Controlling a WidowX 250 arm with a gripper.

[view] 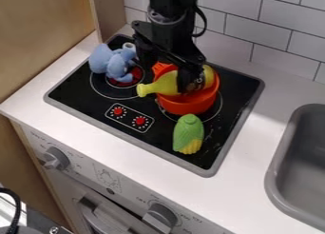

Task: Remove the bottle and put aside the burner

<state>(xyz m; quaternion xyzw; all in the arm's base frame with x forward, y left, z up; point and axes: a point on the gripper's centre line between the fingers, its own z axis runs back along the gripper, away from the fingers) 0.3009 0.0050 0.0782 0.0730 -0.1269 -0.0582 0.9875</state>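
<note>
Black robot hand (186, 82) over a toy stove (222, 131); I cannot tell whether it grips the yellow bottle (160, 85) right at it. The bottle lies tilted across an orange pot (189, 104), its neck poking past the rim. The step seems to be lifting it out: best to secure the body squarely, rise straight until clear of the rim, then carry it aside, avoiding the blue plush toy (115, 63) and green-and-yellow corn (188, 134).
</note>
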